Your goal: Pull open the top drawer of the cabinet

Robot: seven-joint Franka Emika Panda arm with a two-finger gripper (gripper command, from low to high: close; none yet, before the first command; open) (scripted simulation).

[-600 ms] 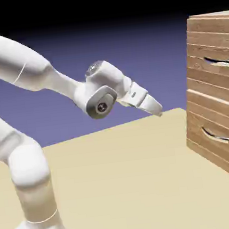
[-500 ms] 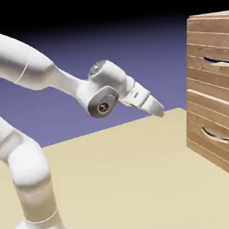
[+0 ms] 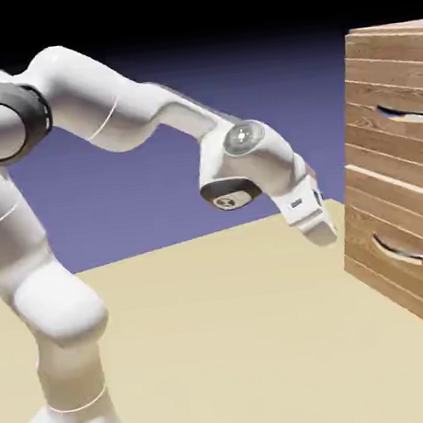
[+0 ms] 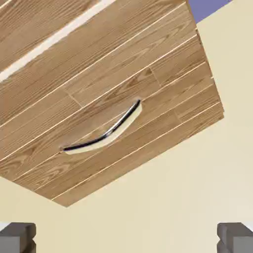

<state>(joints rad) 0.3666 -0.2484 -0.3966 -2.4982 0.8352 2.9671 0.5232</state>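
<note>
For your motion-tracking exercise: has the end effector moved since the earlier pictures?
Yes. The end effector has shifted right and lower in the exterior view, closing most of its gap to the cabinet, without touching it.

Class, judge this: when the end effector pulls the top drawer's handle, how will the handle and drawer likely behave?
The top drawer's handle looks thin, curved and metallic: probably stiff but slippery. The top drawer spans wide wood planks, so it likely feels heavy and slides straight rather than tipping. The open end effector hasn't reached it.
</note>
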